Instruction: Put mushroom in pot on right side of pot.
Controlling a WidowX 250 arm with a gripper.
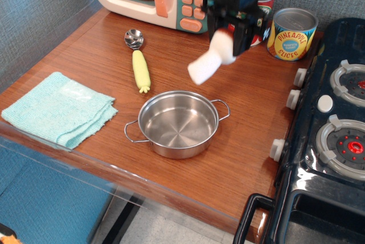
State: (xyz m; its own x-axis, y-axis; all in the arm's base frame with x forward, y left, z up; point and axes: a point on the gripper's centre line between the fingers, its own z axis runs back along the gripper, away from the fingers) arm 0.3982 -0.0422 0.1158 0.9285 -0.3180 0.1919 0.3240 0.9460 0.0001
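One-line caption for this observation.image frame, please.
Gripper holds the mushroom lifted above the table, behind the empty pot.
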